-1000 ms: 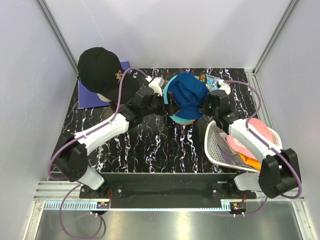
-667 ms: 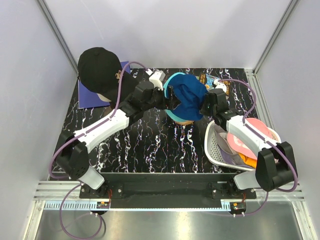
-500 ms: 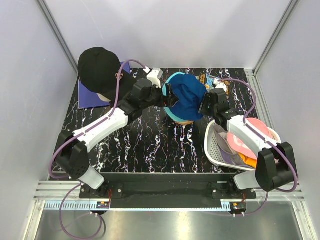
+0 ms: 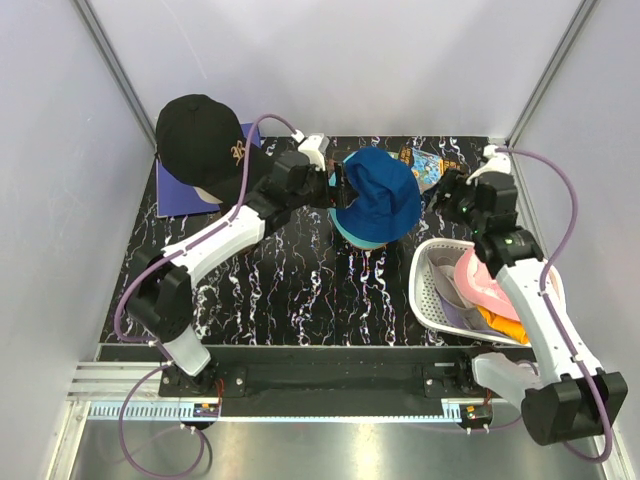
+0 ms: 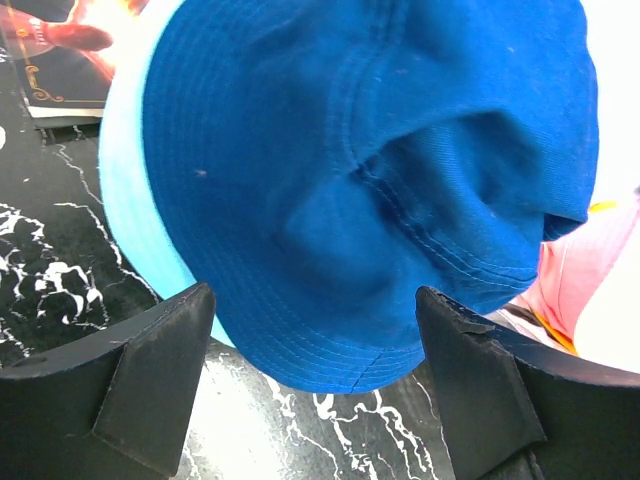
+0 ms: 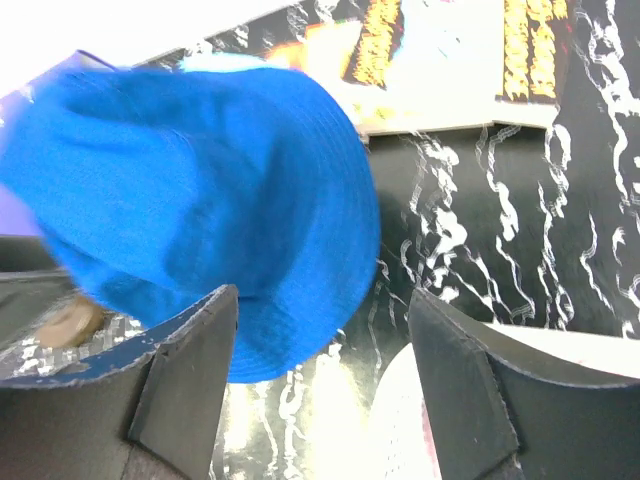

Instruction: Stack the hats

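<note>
Top view: the blue hat is mid-table toward the back. It sits over a teal hat, of which only the rim shows at the left and near edge. The black cap is at the back left, above a purple mat. A white basket at the near right holds a pink hat, an orange hat and a lavender hat. The left gripper is at the blue hat's left edge. The right gripper is off the hat's right side, apart from it. A printed card lies flat behind the hat on the black marbled table.

Left wrist: the left gripper is spread wide and grips nothing. The blue hat fills the gap ahead. I cannot tell whether the brim touches the left finger.

Right wrist: the right gripper is released, with its jaws apart and nothing between them. The blue hat is blurred, ahead and to the left. The printed card is beyond it.
</note>
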